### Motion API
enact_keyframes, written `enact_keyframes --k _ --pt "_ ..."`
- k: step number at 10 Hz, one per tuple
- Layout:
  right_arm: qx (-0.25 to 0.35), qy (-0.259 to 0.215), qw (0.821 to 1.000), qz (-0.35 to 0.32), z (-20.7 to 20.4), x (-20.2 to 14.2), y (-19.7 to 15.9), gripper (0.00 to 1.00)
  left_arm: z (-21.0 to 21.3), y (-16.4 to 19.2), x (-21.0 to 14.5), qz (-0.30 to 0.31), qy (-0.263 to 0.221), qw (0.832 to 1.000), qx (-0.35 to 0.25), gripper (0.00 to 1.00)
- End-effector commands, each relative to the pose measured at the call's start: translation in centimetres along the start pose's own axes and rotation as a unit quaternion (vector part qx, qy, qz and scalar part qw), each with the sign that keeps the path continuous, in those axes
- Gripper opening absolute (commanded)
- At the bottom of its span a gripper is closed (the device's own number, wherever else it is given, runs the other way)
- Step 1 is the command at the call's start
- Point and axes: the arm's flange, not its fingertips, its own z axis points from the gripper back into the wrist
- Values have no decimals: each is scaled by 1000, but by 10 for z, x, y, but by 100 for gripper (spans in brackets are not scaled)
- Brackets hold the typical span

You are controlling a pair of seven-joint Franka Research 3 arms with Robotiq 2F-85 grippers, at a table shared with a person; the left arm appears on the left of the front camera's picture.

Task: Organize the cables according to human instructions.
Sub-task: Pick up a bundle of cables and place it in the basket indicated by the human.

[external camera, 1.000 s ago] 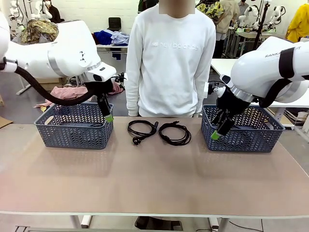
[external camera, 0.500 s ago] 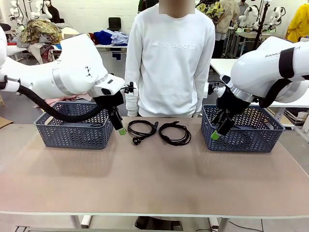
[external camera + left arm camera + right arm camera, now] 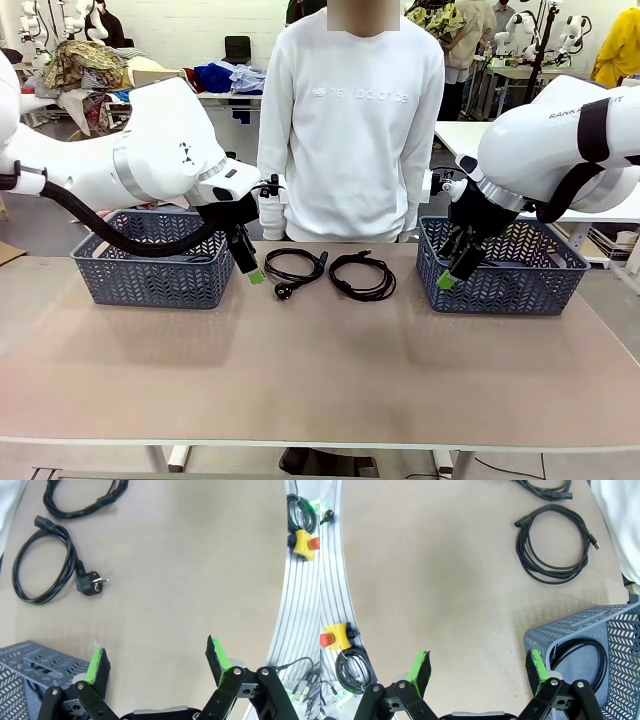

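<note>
Both my left pincer [image 3: 254, 273] and right pincer [image 3: 446, 279] gape wide, empty; two thin black coiled power cords [image 3: 293, 266] lie far-centre on the tan table [image 3: 320, 370], another cord [image 3: 587, 641] inside each blue-grey plastic lattice basket [image 3: 520, 285].

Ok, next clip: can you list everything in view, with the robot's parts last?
Table: one, beige, spanning the front view.
Baskets: two, blue-grey lattice, left basket and right basket toward the far side.
Loose cables: two, black, coiled side by side between the baskets.
Basketed cables: two, black, one inside each basket.
Person: one, white sweatshirt, standing behind the far edge.
Left pincer: one, black with green pads, open, beside the left basket near the loose cables.
Right pincer: one, same colours, open, at the right basket's inner end.
</note>
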Motion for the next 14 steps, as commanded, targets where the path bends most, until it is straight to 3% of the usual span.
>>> enact_keyframes --k 1,14 --pt "-5 5 1000 -5 2 2 0 100 3 -1 -1 -2 1 1000 3 100" --pt "-5 5 1000 -5 2 2 0 100 3 -1 -1 -2 1 1000 3 100"
